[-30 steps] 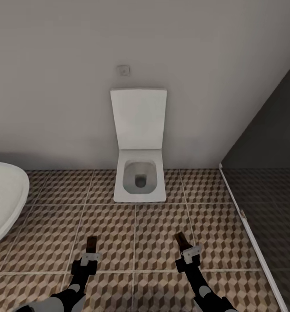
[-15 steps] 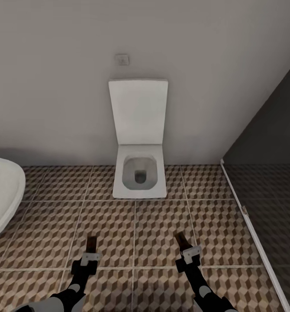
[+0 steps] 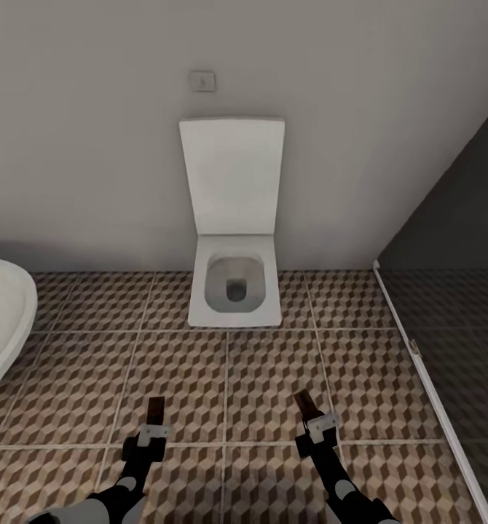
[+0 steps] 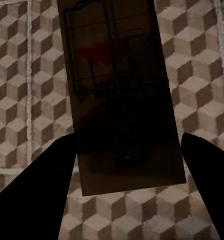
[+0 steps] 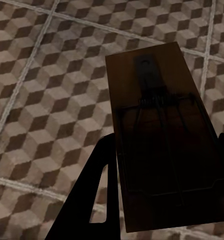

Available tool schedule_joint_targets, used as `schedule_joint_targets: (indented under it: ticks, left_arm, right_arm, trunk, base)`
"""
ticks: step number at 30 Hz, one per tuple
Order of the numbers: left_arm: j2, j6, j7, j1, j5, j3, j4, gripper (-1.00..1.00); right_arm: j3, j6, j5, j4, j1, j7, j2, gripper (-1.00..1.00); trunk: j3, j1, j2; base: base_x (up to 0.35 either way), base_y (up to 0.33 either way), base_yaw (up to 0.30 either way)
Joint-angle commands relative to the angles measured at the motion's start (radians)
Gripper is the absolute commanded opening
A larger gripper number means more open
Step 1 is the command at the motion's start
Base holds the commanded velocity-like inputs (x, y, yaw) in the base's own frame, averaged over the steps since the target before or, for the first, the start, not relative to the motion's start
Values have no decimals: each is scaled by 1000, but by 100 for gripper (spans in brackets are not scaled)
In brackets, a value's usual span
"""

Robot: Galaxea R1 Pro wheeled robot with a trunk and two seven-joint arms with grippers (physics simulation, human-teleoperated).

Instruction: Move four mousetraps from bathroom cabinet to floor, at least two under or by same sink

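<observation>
Each of my grippers carries a mousetrap above the bathroom floor (image 3: 266, 378). The left gripper (image 3: 154, 421) is shut on a brown wooden mousetrap (image 3: 154, 410); the left wrist view shows that mousetrap (image 4: 119, 95) close up, with dark wire and a red mark, between the two dark fingers (image 4: 36, 190). The right gripper (image 3: 311, 415) is shut on another mousetrap (image 3: 304, 404), and the right wrist view has this mousetrap (image 5: 164, 135) lying flat between the fingers (image 5: 94, 195) over the cube-pattern tiles (image 5: 46, 95). The cabinet and the bathroom sink are out of view.
A white toilet (image 3: 234, 291) with its lid up stands against the grey wall straight ahead. The rim of a white bathtub (image 3: 0, 320) curves in at the left. A dark shower area (image 3: 455, 342) behind a pale threshold strip borders the right side.
The whole head view has shifted: the toilet and wall sit higher and the bathtub further left, so the camera has moved. Both grippers keep their mousetraps and their pose.
</observation>
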Motion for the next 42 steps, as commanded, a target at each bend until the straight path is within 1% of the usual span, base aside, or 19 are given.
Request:
schedule_joint_targets:
  ticks: [1, 8, 11, 12, 13, 15, 16, 18, 20, 22, 25, 28, 29, 32, 34, 35, 37, 38, 42]
  left_arm:
    - [-7, -3, 4, -1, -1, -7, 4, -100]
    - [-36, 0, 4, -1, -3, -7, 4, -100]
    - [-48, 15, 6, -1, -5, -5, 2, -100]
    - [-50, 43, 7, -6, -5, -4, -3, -100]
    - [-50, 91, 7, -13, -4, -3, -14, -100]
    - [-42, 225, 7, -46, -4, -1, -61, -100]
    - [-33, 291, 7, -74, -3, 0, -95, -100]
    - [-20, 347, 7, -101, -3, 1, -128, -100]
    - [-2, 426, 7, -153, -2, 4, -176, -100]
    - [5, 456, 7, -191, -2, 5, -192, -100]
    - [15, 467, 7, -225, -1, 5, -202, -100]
    - [24, 409, 5, -237, 1, 1, -185, -100]
    - [26, 373, 3, -239, 2, 0, -163, -100]
    - [27, 318, -2, -240, 4, -2, -119, -100]
    - [26, 294, -6, -241, 4, -4, -98, -100]
    - [26, 284, -8, -240, 5, -5, -91, -100]
    - [26, 280, -10, -240, 5, -5, -88, -100]
    - [26, 278, -13, -240, 5, -5, -86, -100]
    - [25, 277, -14, -240, 5, -5, -86, -100]
  right_arm:
    - [-4, -2, 10, 1, -1, -4, 0, -100]
    - [1, 0, 13, 1, -1, -4, 1, -100]
    - [6, 24, 14, -1, -23, -6, 3, -100]
    - [7, 50, 14, -4, -42, -7, 4, -100]
    - [8, 93, 14, -10, -72, -6, 5, -100]
    - [8, 198, 13, -19, -146, -4, 6, -100]
    - [8, 242, 12, -22, -182, -4, 7, -100]
    - [9, 273, 11, -23, -213, -3, 8, -100]
    - [8, 306, 10, -25, -265, -2, 10, -100]
    - [8, 319, 8, -27, -297, -2, 12, -100]
    - [5, 328, 5, -27, -329, -1, 15, -100]
    - [2, 331, 3, -25, -339, -1, 16, -100]
    - [2, 331, 3, -24, -340, -1, 16, -100]
    - [2, 328, 3, -23, -342, 1, 16, -100]
    - [2, 328, 4, -21, -342, 32, 16, -100]
    - [2, 327, 3, -7, -342, 91, 16, -100]
    - [1, 327, 2, 0, -343, 139, 15, -100]
    - [-3, 327, -2, 5, -342, 189, 15, -100]
    - [-10, 326, -14, 9, -332, 221, 14, -100]
  trunk:
    - [-2, 0, 0]
    - [-10, 0, 0]
    - [-11, 0, 0]
    - [-11, 0, 0]
    - [-11, 0, 0]
    - [-11, 0, 0]
    - [-11, 0, 0]
    - [-11, 0, 0]
    - [-11, 0, 0]
    - [-11, 0, 0]
    - [-11, 0, 0]
    - [-11, 0, 0]
    - [-11, 0, 0]
    - [-11, 0, 0]
    - [-11, 0, 0]
    - [-11, 0, 0]
    - [-11, 0, 0]
    - [-11, 0, 0]
    - [-11, 0, 0]
  base:
    - [0, 0, 0]
    - [0, 0, 0]
    - [0, 0, 0]
    - [0, 0, 0]
    - [0, 0, 0]
    - [0, 0, 0]
    - [0, 0, 0]
    - [0, 0, 0]
    - [0, 0, 0]
    - [0, 0, 0]
    - [0, 0, 0]
    - [0, 0, 0]
    - [0, 0, 0]
    - [0, 0, 0]
    - [0, 0, 0]
    - [0, 0, 0]
    - [0, 0, 0]
    - [0, 0, 0]
    - [0, 0, 0]
